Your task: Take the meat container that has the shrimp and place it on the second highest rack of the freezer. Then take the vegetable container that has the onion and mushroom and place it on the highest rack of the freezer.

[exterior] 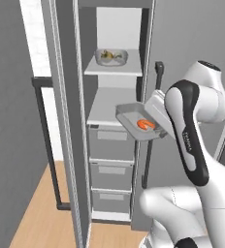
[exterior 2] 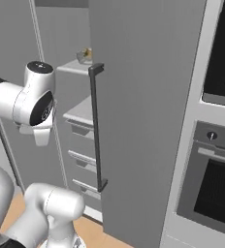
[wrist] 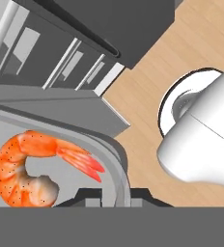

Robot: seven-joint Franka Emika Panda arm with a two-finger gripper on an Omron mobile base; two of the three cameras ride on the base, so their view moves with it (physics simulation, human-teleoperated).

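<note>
Freezer (exterior: 112, 121) stands open before you in the left base view, its door (exterior: 22, 121) swung out to the left. On its highest rack (exterior: 113, 69) sits the vegetable container (exterior: 111, 56) holding the onion and mushroom (exterior: 107, 56). Just in front of the second rack (exterior: 107, 109), at about its height and off the freezer's right edge, your hand carries the grey meat container (exterior: 136, 120) by its right rim, tilted slightly, with the shrimp (exterior: 144, 124) lying on its floor. The tray is apart from the rack, not resting on it. Three grey drawers (exterior: 111, 164) sit below.

Right base view: a neighbouring cabinet door with its long dark handle (exterior 2: 98, 126) covers much of the freezer; you can make out the vegetable container up on the top rack, left of that handle.

Hand view: the fingertips (wrist: 92, 196) are clamped narrowly on the meat container's rim, the shrimp just beside them, with the freezer's drawers and the wooden floor (wrist: 191, 43) beyond.
</note>
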